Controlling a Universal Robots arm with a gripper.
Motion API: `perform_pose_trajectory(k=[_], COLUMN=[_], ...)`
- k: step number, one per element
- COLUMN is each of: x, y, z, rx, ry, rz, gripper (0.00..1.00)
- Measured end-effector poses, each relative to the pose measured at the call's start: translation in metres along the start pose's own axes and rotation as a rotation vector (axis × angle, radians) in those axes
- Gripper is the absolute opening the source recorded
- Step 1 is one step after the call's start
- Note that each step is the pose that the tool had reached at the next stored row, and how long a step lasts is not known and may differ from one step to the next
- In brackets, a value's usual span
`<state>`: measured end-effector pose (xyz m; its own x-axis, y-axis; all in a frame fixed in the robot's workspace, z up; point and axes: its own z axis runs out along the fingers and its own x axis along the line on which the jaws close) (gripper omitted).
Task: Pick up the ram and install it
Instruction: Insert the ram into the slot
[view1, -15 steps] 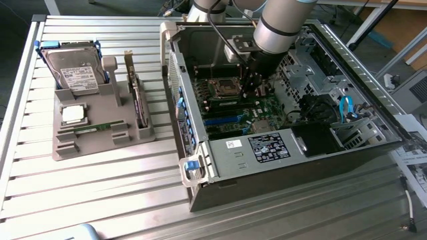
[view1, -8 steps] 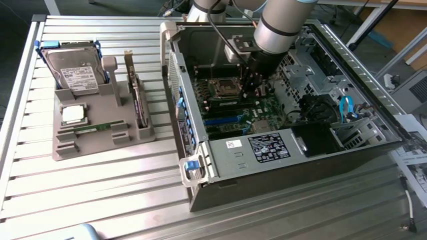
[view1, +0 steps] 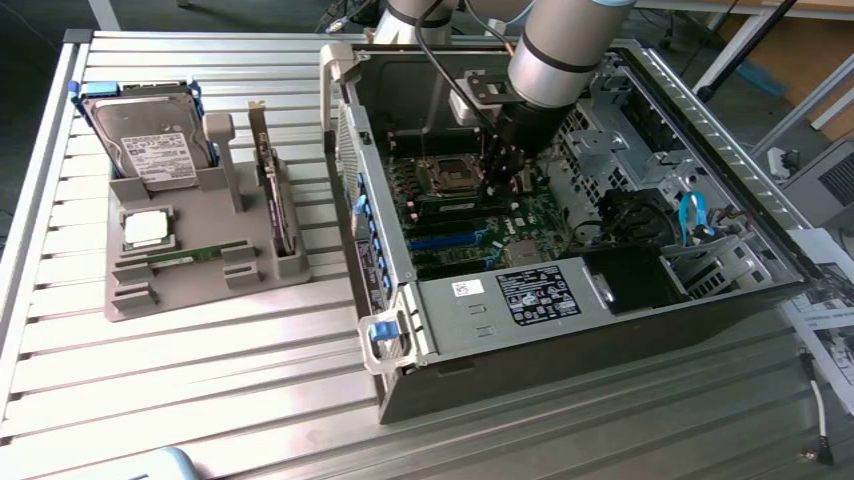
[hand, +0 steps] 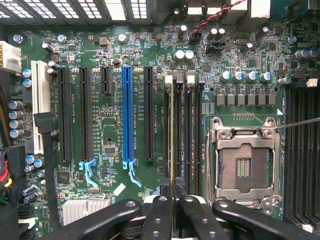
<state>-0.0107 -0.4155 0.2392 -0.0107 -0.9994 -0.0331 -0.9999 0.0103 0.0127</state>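
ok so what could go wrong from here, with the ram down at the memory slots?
1. The tool grips the ram edge-on along a memory slot. Whether it is lined up or seated cannot be told, so pressing it in askew could bend the stick or strain the slot.
2. The open processor socket, contacts bare, lies right beside the slots. A sideways slip could likely damage it.
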Motion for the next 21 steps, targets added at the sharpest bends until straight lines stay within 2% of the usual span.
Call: perform_pose_trajectory(k=[21], x=[0.0000], y=[-0.0009], z=[0.0000], rx=[-0.0004], ry=[0.0001], rz=[-0.012], gripper=[0.12])
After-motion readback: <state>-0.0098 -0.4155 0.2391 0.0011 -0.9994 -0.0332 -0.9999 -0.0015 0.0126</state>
